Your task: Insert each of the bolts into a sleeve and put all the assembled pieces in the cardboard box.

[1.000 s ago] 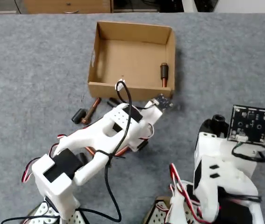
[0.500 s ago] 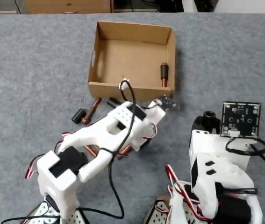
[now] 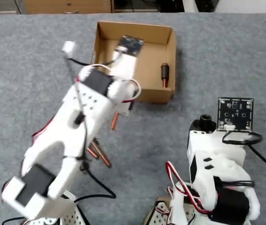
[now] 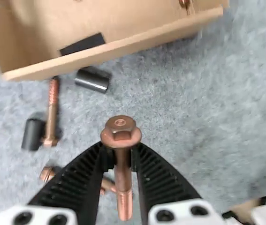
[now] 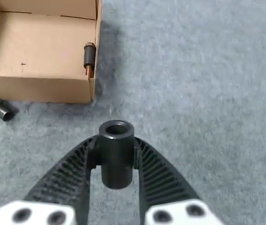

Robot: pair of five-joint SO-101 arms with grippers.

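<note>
Ahead of both pairs of jaws, the cardboard box (image 3: 157, 95) is being shown open on the table. One assembled piece (image 5: 88, 58), a bolt already seated in a sleeve, is being kept inside it against a side wall. So one unit of the task is judged complete.

Between the jaws of the left gripper (image 4: 119, 152), which are being held closed around it, a copper bolt (image 4: 120, 133) is being gripped by the shank. Its hexagonal head is being pointed away from the wrist.

Between the jaws of the right gripper (image 5: 116, 149), closed to the same degree, a black sleeve (image 5: 116, 161) is being clamped. Its open bore is being presented outward past the fingertips.

The two held parts are being kept well apart, so this insertion is judged not yet begun.

Between the left jaws and the box wall, a loose sleeve (image 4: 92, 79) is being left just outside the box. A second loose sleeve (image 4: 31, 134) is being left just beside a loose bolt (image 4: 52, 112). A further bolt head (image 4: 48, 174) is being left close beside the left jaws. These parts are judged as assemblies yet to be made and boxed.
</note>
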